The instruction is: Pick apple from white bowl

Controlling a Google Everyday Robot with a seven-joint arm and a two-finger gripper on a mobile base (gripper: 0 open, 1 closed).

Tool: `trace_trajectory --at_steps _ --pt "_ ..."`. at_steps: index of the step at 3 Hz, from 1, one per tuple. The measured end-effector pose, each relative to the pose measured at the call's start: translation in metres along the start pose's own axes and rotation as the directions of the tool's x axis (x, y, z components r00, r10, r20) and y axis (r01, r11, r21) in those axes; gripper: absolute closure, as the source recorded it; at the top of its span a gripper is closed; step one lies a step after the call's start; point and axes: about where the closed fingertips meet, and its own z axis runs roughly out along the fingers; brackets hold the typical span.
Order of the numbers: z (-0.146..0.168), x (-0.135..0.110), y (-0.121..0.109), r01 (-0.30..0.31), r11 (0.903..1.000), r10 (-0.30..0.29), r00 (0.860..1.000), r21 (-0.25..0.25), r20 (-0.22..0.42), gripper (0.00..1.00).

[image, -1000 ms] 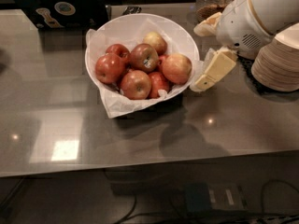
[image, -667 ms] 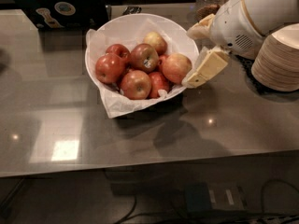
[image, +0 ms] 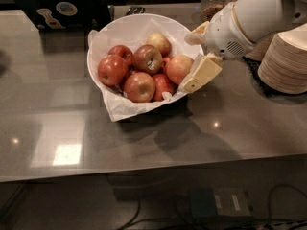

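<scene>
Grey polished countertop point(image: 96, 128) fills most of the camera view, with bright lamp glints at lower left. Above the centre of the frame stands the large round white bowl point(image: 129, 25), lined with crumpled white paper point(image: 115, 111) that spills over its lower rim. Inside, the big pale orange-yellow apple with a pink blush point(image: 178, 68) lies at the bowl's right side, touching several deep red apples point(image: 112, 70) to its left and a smaller yellow-green apple point(image: 159, 43) above it.

From the upper right, the robot's white arm reaches to the bowl's right rim. Its cream-fingered gripper point(image: 191, 60) has its claw spread apart: one finger over the upper right rim, the other over the lower right rim, the pale apple just to their left and not clamped.

At the right edge sits a stack of cream paper bowls point(image: 285, 61). A dark flat case with stickers point(image: 57, 6) stands at upper left.
</scene>
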Motion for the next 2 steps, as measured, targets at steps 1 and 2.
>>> trace_trajectory --at_steps 1,2 --pt "0.012 0.004 -0.006 -0.015 0.9999 0.015 1.0 -0.005 -0.005 0.28" --pt "0.022 0.008 -0.013 -0.034 0.9994 0.034 0.999 -0.01 -0.008 0.4"
